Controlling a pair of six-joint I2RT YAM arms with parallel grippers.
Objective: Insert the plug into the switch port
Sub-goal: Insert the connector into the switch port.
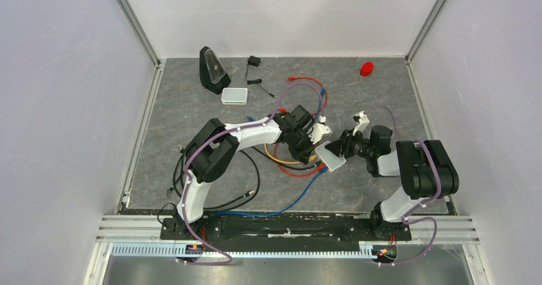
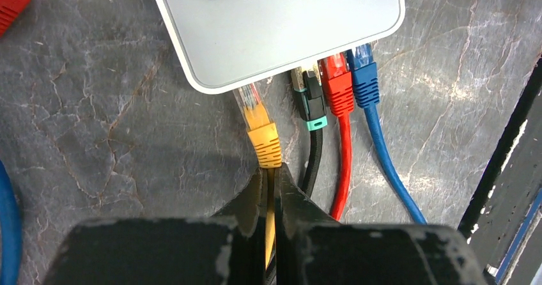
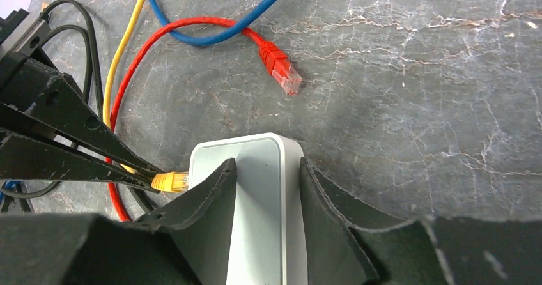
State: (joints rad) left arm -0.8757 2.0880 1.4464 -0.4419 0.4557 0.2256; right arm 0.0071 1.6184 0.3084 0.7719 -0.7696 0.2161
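Yellow plug [image 2: 263, 138] stood with its clear tip against the edge of the pale grey-white switch box [image 2: 275, 23], reaching under the rim where the port lay hidden. Whether it was seated could not be told. The left gripper [image 2: 273, 181] was clenched on the yellow cable [image 2: 271, 221] directly behind the plug's boot.

Beside the yellow plug, along the same edge of the box, three more connectors sat in a row: a black plug with a teal collar [image 2: 312, 103], a red plug [image 2: 337, 84] and a blue plug [image 2: 365, 77]. Each touched the box, and their leads trailed away from it.

The right gripper [image 3: 266, 165] grasped the switch box across its thickness, one finger on either broad face. Off the box's far corner, a loose red connector [image 3: 280, 64] lay on the grey marbled mat [image 3: 415, 74]. Well beyond the box, toward the back wall, a black wedge-shaped device [image 1: 213, 69] stood next to a second pale box [image 1: 234, 95].
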